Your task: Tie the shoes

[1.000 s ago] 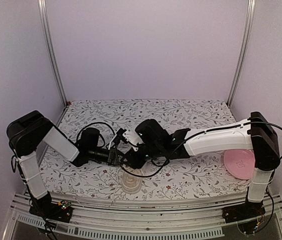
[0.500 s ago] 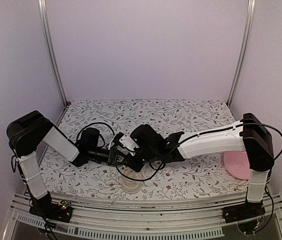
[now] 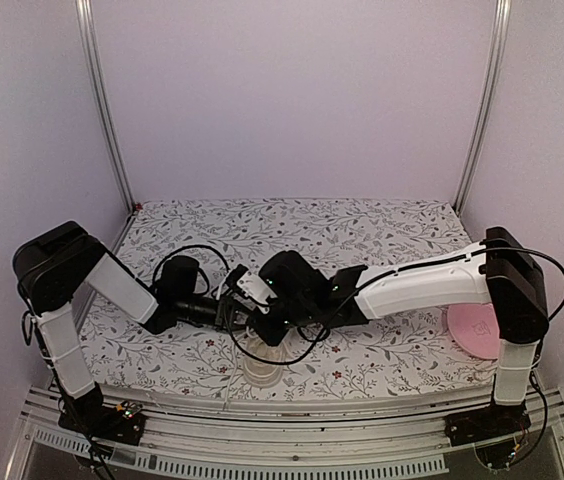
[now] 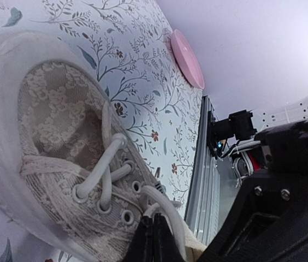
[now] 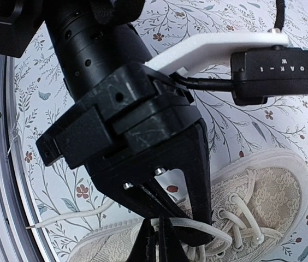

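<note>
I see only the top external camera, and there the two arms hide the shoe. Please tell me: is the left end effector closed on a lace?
Observer: Yes. In the left wrist view the left end effector is shut on a raised loop of the white lace.
Operator: And the right one?
Observer: The right end effector is shut too, close to the left one's tips. I cannot tell whether it pinches lace.
Operator: Is any end free?
Observer: One loose lace end lies on the table cover beside the shoe.

Floral-patterned table (image 3: 382, 225); cream sneaker (image 3: 262, 365) near front edge; pink plate (image 3: 474, 330) at right edge.
</note>
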